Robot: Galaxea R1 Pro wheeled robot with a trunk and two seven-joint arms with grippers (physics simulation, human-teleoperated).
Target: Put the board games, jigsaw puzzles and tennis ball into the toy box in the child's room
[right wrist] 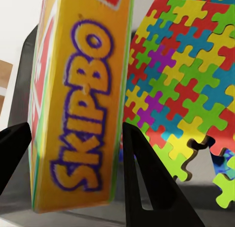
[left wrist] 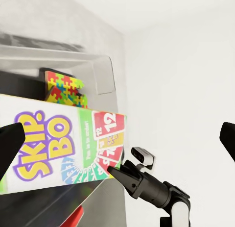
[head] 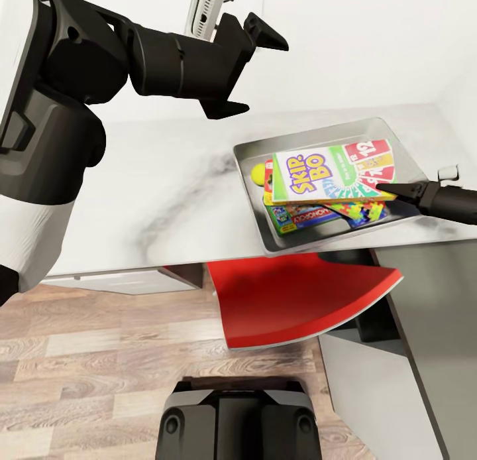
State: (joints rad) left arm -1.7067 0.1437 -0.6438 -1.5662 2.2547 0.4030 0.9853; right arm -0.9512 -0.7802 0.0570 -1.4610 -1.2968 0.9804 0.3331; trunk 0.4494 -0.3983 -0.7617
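Note:
The light grey toy box [head: 318, 245] stands on the pale table [head: 152, 188] at the right. Inside lies a pile: the Monopoly game [head: 311, 216], a jigsaw puzzle [head: 363, 211] and the tennis ball [head: 257, 174] at the bin's left. On top rests the yellow-green-red Skip-Bo board game [head: 318, 172]. My right gripper [head: 386, 192] is shut on that box's right edge, with its fingers flanking the Skip-Bo box [right wrist: 78, 114] beside the jigsaw [right wrist: 181, 80]. High over the table, left of the bin, my left gripper [head: 255, 72] is open and holds nothing.
A red chair seat [head: 298, 301] juts out under the table's front edge, below the bin. My right wrist's white camera sits just right of the bin. Wooden floor [head: 99, 354] lies in front, with my base [head: 238, 420] at the bottom.

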